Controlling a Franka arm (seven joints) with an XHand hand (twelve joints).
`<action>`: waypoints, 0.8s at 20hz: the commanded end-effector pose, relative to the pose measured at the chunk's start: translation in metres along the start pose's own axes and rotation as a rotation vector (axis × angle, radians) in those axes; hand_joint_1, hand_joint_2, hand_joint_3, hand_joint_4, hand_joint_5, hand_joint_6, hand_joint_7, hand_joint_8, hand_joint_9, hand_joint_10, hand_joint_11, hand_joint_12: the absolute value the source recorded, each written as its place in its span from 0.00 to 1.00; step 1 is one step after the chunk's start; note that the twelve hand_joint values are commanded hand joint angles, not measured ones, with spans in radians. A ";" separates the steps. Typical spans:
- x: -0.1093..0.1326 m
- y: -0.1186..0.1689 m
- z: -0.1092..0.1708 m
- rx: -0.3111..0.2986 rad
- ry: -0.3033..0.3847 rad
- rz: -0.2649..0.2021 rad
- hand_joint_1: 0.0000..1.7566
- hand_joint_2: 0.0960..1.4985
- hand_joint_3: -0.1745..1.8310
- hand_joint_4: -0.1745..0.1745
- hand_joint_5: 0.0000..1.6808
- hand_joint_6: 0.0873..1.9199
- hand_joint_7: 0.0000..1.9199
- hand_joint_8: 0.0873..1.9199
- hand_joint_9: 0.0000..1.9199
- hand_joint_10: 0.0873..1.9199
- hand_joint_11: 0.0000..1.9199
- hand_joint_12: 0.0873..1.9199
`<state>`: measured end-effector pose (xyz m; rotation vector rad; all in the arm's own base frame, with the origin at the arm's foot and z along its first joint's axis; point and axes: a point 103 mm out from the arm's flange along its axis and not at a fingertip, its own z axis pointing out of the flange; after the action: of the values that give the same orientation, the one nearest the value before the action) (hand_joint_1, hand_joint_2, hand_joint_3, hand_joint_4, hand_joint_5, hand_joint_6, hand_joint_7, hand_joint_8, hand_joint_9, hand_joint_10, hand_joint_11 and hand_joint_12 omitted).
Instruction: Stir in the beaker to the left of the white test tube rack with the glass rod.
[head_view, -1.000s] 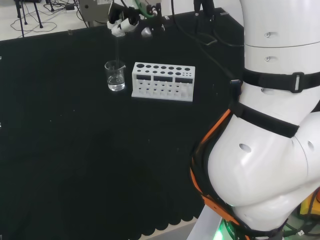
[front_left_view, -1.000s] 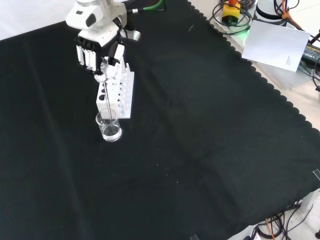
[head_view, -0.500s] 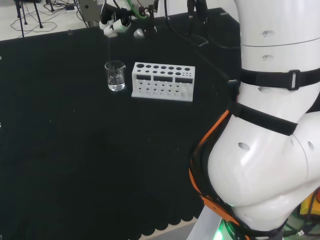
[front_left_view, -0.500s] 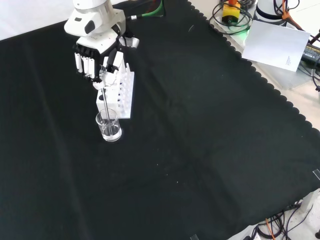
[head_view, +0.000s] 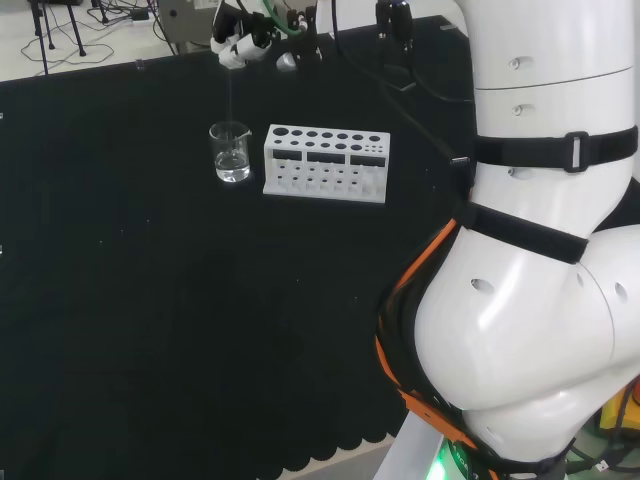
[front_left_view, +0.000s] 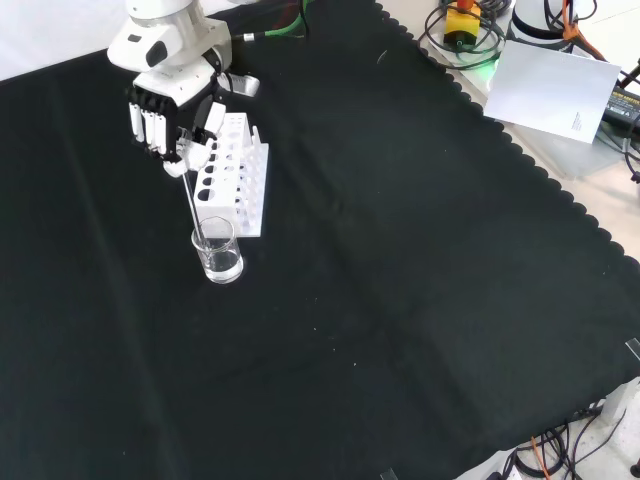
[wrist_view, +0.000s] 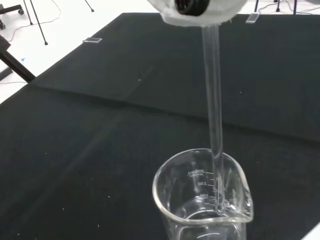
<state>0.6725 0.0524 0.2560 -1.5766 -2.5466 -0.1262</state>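
Hand (front_left_view: 165, 115): fingers curled round upper end of glass rod (wrist_view: 214, 105), held above the surface (front_left_view: 400, 300) at the near-left end of the white test tube rack (front_left_view: 232, 172) in front view.

Rod: hangs down from the hand, slightly slanted in front view. Wrist view shows the lower end inside the beaker (wrist_view: 202, 197), below rim level and close against the inner wall near the spout. Whether the tip reaches the liquid: cannot tell, glass on glass.

Beaker: upright on the black cloth, just beside the rack, to its left in head view (head_view: 231, 151). Some clear liquid at the bottom. Not touching the rack as far as visible.

Rack: empty holes, no tubes seen.

Progress, as judged: rod is gripped and placed in the correct beaker, so pick-up and approach are done. Stirring phase is at hand; completion can't be confirmed from a single moment. Left to do: circle the rod through the liquid w/o knocking the wall, then lift clear.

Risk: rod sits near the wall; sideways push could tip the beaker.
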 end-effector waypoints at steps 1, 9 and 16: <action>-0.015 -0.029 -0.008 0.001 -0.010 0.041 0.74 0.68 0.09 0.00 0.70 0.15 0.59 0.54 0.89 0.28 0.63 0.41; 0.015 -0.032 -0.010 0.011 -0.011 0.030 0.74 0.68 0.09 0.00 0.69 0.15 0.59 0.54 0.89 0.28 0.63 0.41; 0.032 -0.018 0.005 0.034 0.018 0.003 0.74 0.68 0.09 0.00 0.69 0.15 0.59 0.54 0.89 0.29 0.63 0.41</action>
<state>0.6390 0.0585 0.2647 -1.5938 -2.5264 -0.0974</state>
